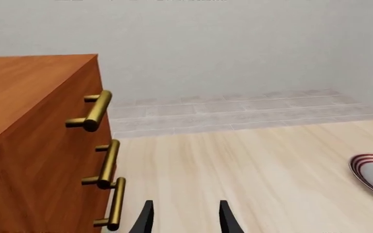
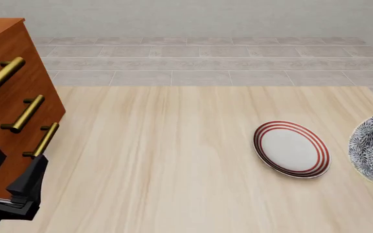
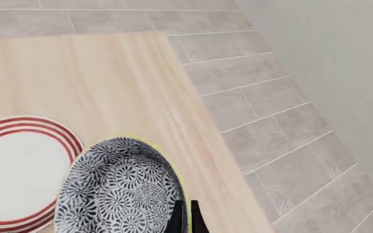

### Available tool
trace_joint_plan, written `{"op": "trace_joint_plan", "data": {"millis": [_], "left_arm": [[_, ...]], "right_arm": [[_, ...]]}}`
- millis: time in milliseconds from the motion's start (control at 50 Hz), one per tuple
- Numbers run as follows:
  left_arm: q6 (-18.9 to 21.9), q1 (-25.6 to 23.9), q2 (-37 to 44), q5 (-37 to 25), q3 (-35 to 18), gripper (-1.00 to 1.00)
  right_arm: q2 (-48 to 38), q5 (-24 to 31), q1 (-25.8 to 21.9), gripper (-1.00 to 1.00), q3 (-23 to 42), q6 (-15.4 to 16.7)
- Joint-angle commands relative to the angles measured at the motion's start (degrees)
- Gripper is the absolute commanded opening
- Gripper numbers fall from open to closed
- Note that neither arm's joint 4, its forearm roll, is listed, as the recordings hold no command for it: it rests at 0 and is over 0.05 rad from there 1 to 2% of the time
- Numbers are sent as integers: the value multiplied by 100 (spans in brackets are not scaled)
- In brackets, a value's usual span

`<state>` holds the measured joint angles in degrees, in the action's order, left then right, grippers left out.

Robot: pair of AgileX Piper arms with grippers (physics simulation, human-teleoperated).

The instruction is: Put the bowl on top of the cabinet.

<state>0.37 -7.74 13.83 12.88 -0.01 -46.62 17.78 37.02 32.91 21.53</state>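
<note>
left gripper (image 2: 8, 177) lower left of front view, jaws apart, empty | right gripper (image 3: 184, 216) pinched on bowl (image 3: 118, 189) rim, right edge of front view | bowl: rigid glazed ceramic, likely slippery, breakable; rim is best hold; nothing visible inside | plate (image 2: 291, 148) beside it, bare | cabinet (image 2: 8, 92) far left, drawers closed
</note>
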Motion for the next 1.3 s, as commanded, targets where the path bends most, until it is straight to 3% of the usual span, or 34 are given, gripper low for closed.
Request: {"op": "trace_joint_plan", "data": {"millis": [20,60,180,280,440,740,1020,1300], "left_arm": [[61,-155,-162,-84,-5,100],[211,-156,-44,57,-1,100],[-108,-684,131,36,-102,100],[-9,-907,-34,-274,-322,100],[-293,-1438,295,-443,-791,100],[-355,-2117,1012,-247,-1213,100],[-311,-2849,1753,-49,-1795,100],[-318,-3483,2431,149,-2259,100]], "right_arm": [[112,-13,-431,-100,54,-182],[89,-43,-506,-100,66,-192],[112,-37,-767,-100,127,-307],[127,-24,-963,-100,173,-345],[107,-97,-1267,-100,122,-353],[137,-65,-1579,-100,245,-335],[417,467,-1886,-100,735,-338],[393,472,-2107,-100,841,-221]]}}
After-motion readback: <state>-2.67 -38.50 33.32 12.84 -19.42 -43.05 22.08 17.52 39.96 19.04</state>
